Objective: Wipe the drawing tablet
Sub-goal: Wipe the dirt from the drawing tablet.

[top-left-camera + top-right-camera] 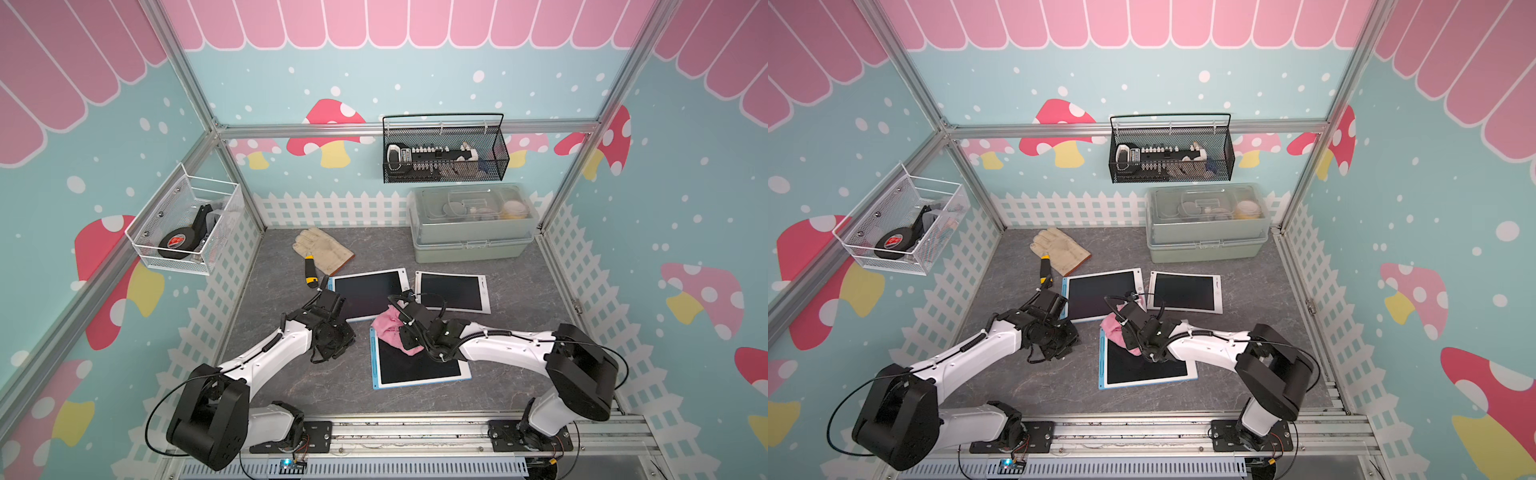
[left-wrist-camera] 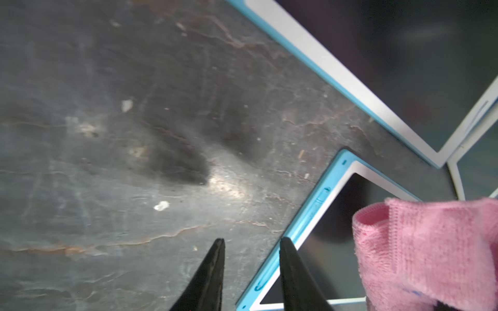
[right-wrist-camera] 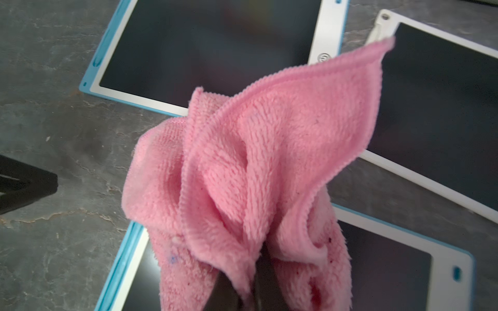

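Teal mushroom-print walls (image 1: 415, 83), pink scalloped trim (image 1: 332, 20), white picket border (image 1: 332, 210) — grey marbled tabletop (image 1: 291, 374)

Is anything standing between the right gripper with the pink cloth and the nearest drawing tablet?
Nothing visible does. The right gripper, shut on the pink cloth, is over the nearest drawing tablet's far corner, the cloth hanging over its screen. The left gripper, open, is beside the tablet's blue edge, above the table.

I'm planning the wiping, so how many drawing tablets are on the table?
3. The near tablet lies partly under the pink cloth. The far blue tablet lies behind it; the white-framed tablet sits beside that on the right. None appears hidden.
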You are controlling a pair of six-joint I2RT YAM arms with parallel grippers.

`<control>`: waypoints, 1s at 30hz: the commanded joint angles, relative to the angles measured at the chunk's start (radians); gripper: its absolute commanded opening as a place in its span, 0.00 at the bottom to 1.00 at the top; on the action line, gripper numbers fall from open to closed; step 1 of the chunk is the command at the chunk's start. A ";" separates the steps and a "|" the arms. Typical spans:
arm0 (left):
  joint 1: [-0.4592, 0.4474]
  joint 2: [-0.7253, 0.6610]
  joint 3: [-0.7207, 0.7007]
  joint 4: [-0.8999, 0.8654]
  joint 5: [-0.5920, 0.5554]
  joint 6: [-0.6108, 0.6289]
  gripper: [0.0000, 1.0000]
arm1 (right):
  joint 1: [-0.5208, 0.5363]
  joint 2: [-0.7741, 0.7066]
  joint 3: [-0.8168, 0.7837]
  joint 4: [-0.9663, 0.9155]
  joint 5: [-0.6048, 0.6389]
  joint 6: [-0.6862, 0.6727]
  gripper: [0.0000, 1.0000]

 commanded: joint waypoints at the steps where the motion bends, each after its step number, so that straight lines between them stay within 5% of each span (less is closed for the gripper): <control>1: -0.057 0.056 0.069 0.038 0.016 0.009 0.35 | -0.009 -0.047 -0.090 -0.118 0.101 0.071 0.00; 16: -0.105 0.347 0.220 0.089 0.000 0.111 0.31 | 0.002 -0.019 -0.092 -0.097 0.103 0.074 0.00; 21: -0.124 0.200 0.169 0.066 -0.005 0.043 0.26 | 0.003 -0.025 -0.051 -0.111 0.128 0.050 0.00; 30: -0.288 -0.104 -0.156 0.164 -0.060 -0.201 0.26 | -0.026 0.037 0.050 -0.058 0.017 -0.049 0.00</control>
